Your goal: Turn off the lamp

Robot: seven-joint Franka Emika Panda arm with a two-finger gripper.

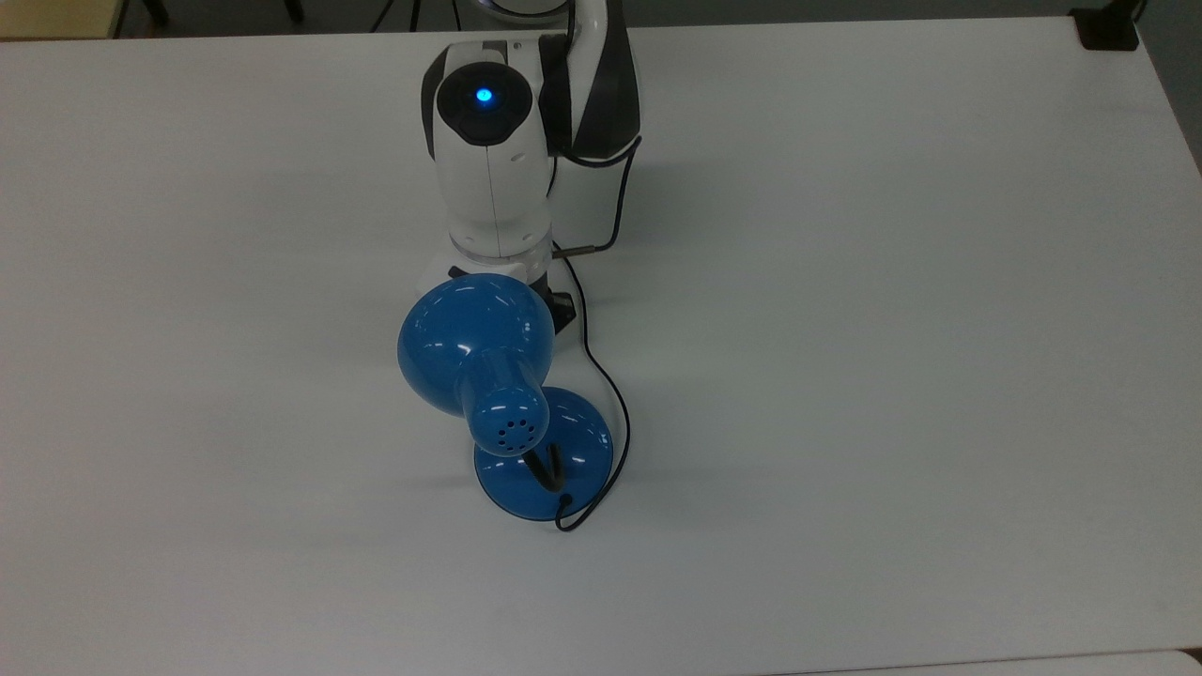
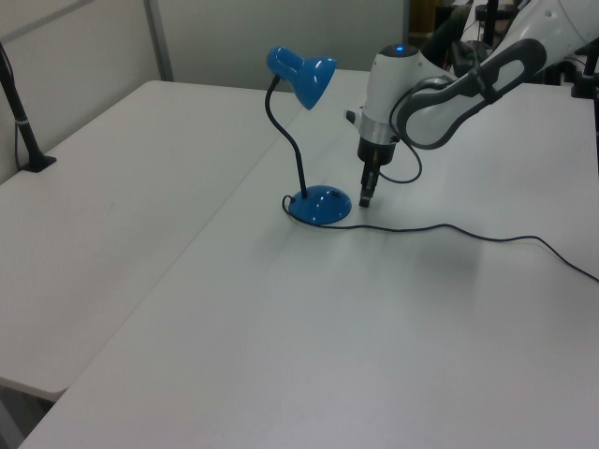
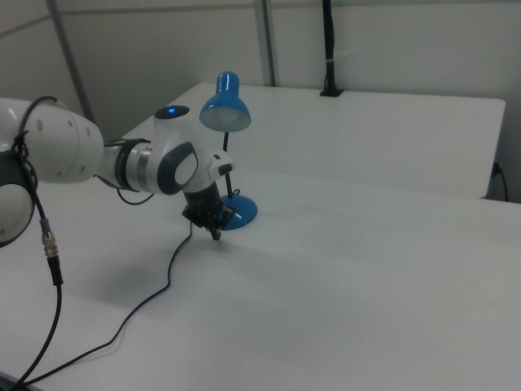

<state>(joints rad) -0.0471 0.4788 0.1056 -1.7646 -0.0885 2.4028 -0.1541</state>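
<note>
lamp [image 2: 301,140] unlit | left view: gripper [image 2: 367,198] clear of base | jaws shut

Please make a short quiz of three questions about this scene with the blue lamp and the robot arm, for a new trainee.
1. True or false: the lamp is casting light on the table.
2. In the left view, the end effector is: A) pressing on the lamp's base, B) off the base, at the left view's right of it, C) gripping the shade.
3. What colour is the lamp's bendy neck?

Key: 1. false; 2. B; 3. black
</note>
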